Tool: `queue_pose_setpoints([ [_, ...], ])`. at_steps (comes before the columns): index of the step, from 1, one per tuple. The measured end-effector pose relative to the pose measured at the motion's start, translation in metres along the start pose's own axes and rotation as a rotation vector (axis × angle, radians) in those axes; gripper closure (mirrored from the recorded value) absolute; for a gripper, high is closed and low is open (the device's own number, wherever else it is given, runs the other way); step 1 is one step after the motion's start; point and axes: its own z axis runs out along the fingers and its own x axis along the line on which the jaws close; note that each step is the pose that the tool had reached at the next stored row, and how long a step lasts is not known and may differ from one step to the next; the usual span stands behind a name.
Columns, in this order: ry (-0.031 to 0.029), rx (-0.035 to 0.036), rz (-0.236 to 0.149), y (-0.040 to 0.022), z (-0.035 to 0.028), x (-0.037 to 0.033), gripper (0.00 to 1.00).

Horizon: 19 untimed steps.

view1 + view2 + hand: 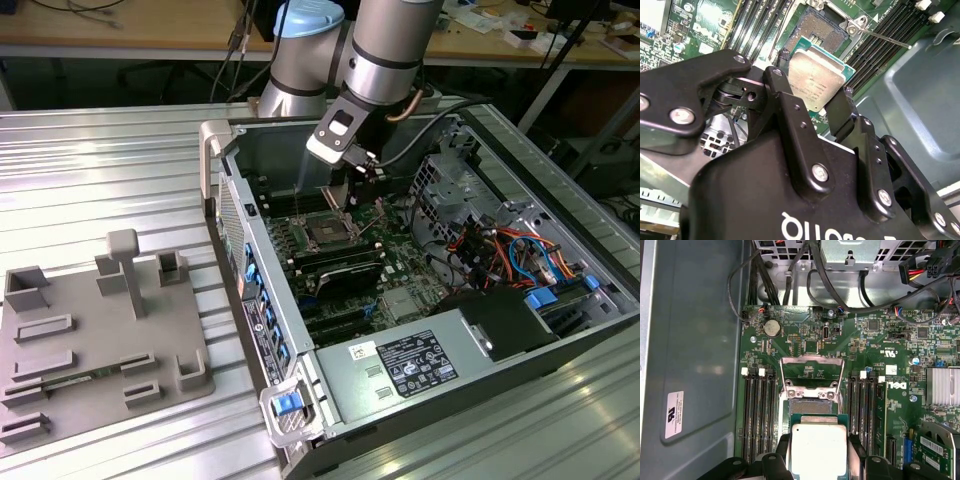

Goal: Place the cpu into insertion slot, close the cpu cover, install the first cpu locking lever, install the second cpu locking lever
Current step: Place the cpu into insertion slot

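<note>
- Leftmost, at the exterior view's left, a grey moulded fixture tray (100,330) lies on the ribbed metal table (100,150).
- Just right of it lies the open computer case (232,190). A blue latch (288,404) sits at its near corner. A white printed label (415,362) is stuck on the grey power supply box (345,395), its print too small to make out.
- Over the far middle of the case the arm reaches down, and the gripper (345,195) hangs close over the motherboard (400,290).
- In the second wrist view the black fingers (785,105) are clamped on two opposite edges of the cpu (815,80). Its silver top faces the camera and a green rim shows around it. The faint marking on the lid cannot be read.
- The gripper body (765,190) carries white lettering along its edge.
- The cpu is held off the board, just beside the insertion slot (822,27), not seated; the slot's contact field lies bare.
- In the first wrist view the cpu cover (811,371) stands raised on the far side of the slot. A thin locking lever (885,38) sticks out free.
- Black memory slots (757,415) flank the socket on both sides. A coin cell (772,328) sits farther off, and a white sticker (674,414) is on the case wall.
- At the exterior view's right, orange and blue cables (510,245) crowd the drive bay.
</note>
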Motion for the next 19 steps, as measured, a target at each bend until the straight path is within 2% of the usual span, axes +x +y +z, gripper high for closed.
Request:
queue_pose_setpoints([
  [13,0.0,0.0007,0.0,-0.0003,0.0065,-0.0001,0.46],
  [19,0.0001,0.0007,0.0,-0.0004,0.0073,-0.0002,0.46],
])
